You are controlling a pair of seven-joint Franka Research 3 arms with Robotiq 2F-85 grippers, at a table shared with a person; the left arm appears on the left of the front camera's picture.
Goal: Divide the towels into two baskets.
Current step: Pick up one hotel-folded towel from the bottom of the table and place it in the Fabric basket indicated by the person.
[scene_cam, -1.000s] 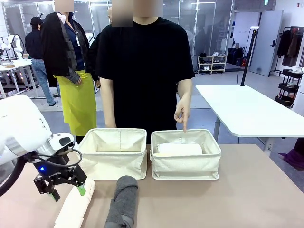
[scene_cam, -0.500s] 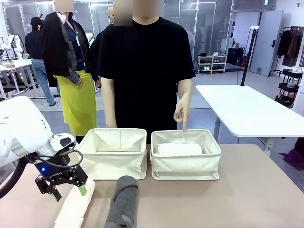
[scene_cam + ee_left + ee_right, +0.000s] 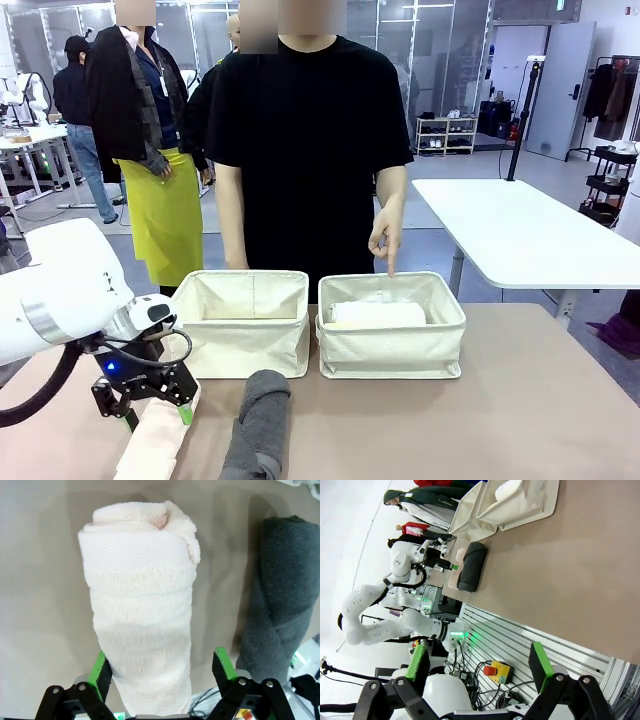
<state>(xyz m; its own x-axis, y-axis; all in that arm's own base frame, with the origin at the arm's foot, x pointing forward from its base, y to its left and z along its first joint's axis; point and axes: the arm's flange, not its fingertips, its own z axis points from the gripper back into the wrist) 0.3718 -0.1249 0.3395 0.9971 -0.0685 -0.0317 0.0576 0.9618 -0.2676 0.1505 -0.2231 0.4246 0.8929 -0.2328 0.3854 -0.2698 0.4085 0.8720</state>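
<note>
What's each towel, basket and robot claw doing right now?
pink towel: rolled, on table
grey towel: rolled, on table
white towel: rolled, in right basket
left basket: upright, looks empty
right basket: upright, holds white towel
left gripper: open, above pink towel
right gripper: open, holding nothing

Pink towel (image 3: 142, 605) & grey towel (image 3: 277, 595): fluffy terry cloth, matt. Baskets (image 3: 247, 345): soft canvas, matt. Table (image 3: 500, 430): smooth matt top. Left arm shell (image 3: 60, 295): glossy plastic.
</note>
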